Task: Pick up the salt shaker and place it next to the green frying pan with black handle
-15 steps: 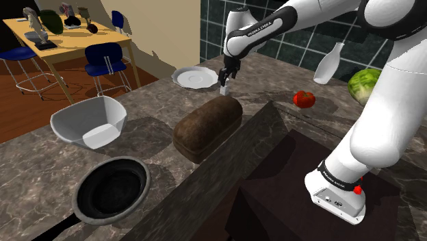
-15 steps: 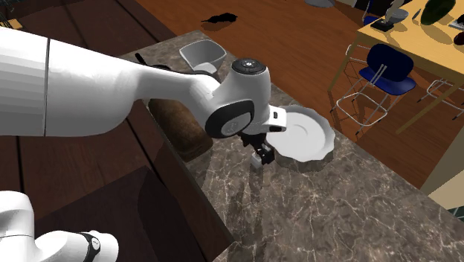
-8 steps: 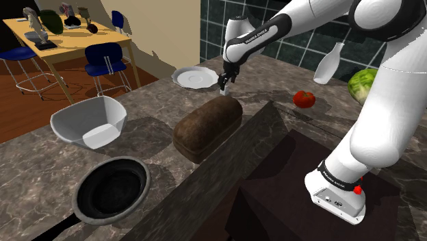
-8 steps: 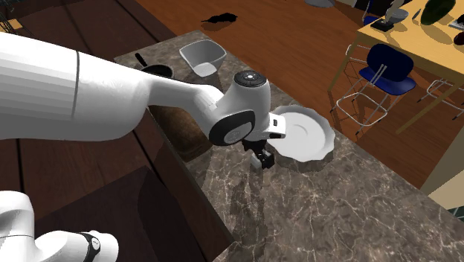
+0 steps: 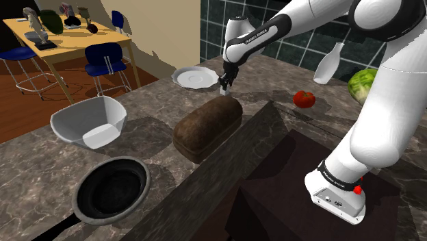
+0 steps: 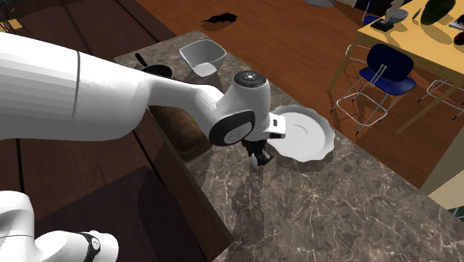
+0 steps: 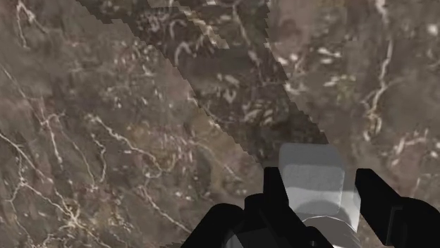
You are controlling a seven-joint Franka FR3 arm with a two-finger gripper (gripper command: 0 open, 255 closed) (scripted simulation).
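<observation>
And the claw [image 5: 224, 81] closes in! A second ago its black fingers [image 7: 278, 201] stood apart around the little white salt shaker [image 7: 312, 180]; now, in the wrist view, they pinch it from both sides. At least it looks that way, since the far finger's contact is hard to make out. Over the last half second the arm barely moves, so this reads as the grip settling rather than a lift. The shaker sits where it was, just beside the rim of the white plate [image 5: 193, 77] at the far end of the counter [image 5: 41, 171], beyond the dark bread loaf [image 5: 207, 127]. Whether its base has left the marble, I can't tell. The frying pan [image 5: 111, 189] waits well apart at the near end, so with the grasp apparently made, the lift and a long carry over the loaf are what's left.
</observation>
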